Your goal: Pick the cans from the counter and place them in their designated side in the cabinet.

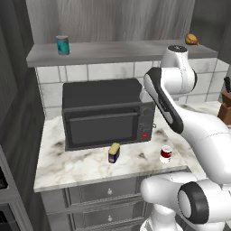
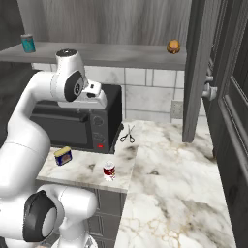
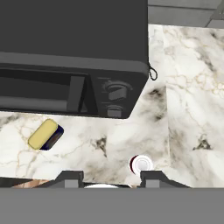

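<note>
Two small cans are standing on the counter (image 1: 67,167) before the microwave (image 1: 106,113): yellow-topped can (image 1: 114,153), red can (image 1: 166,154). Likely light, rigid, slippery; grasp the sides. Gripper (image 3: 111,178) is hovering above, open, empty.

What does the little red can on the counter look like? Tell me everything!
The red can is a small cylinder with white bands and a pale round top. It stands upright on the white marble counter, near the front edge, in front of the black microwave's right corner. Nothing else touches it.
</note>
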